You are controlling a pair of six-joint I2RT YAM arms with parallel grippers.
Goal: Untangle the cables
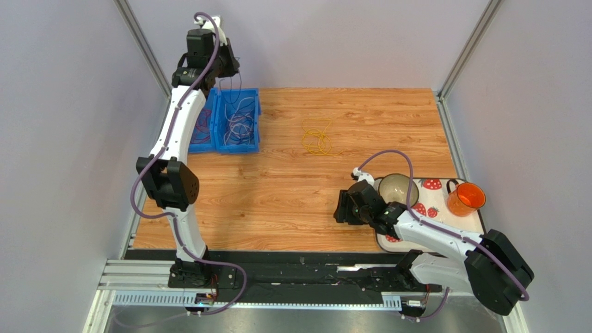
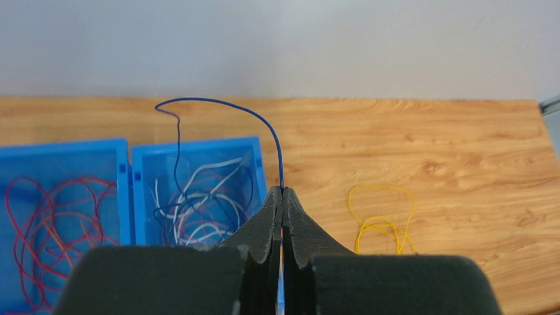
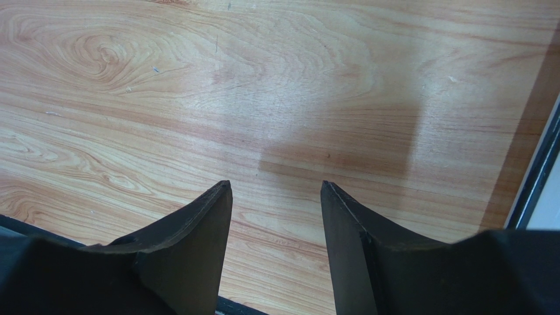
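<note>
Wood grain covers the table (image 2: 447,151), and the left gripper (image 2: 282,194) hangs high above its far left corner, fingers pressed together on a navy cable (image 2: 217,102). From the fingertips the navy cable arches up and to the left, then drops into the right-hand bin (image 2: 197,144) of two blue bins standing side by side. In that bin it meets a tangle of white cables (image 2: 197,180) and purple ones. The left-hand bin (image 2: 59,146) holds looping red cables (image 2: 46,223). A yellow cable (image 1: 317,137) lies coiled on the bare wood, well apart from the bins. The right gripper (image 3: 276,190) hovers low over the table near its near edge with its fingers spread apart, holding nothing. Just beside it a strawberry-print mat (image 1: 431,208) carries a bowl (image 1: 397,189) and an orange cup (image 1: 465,198).
</note>
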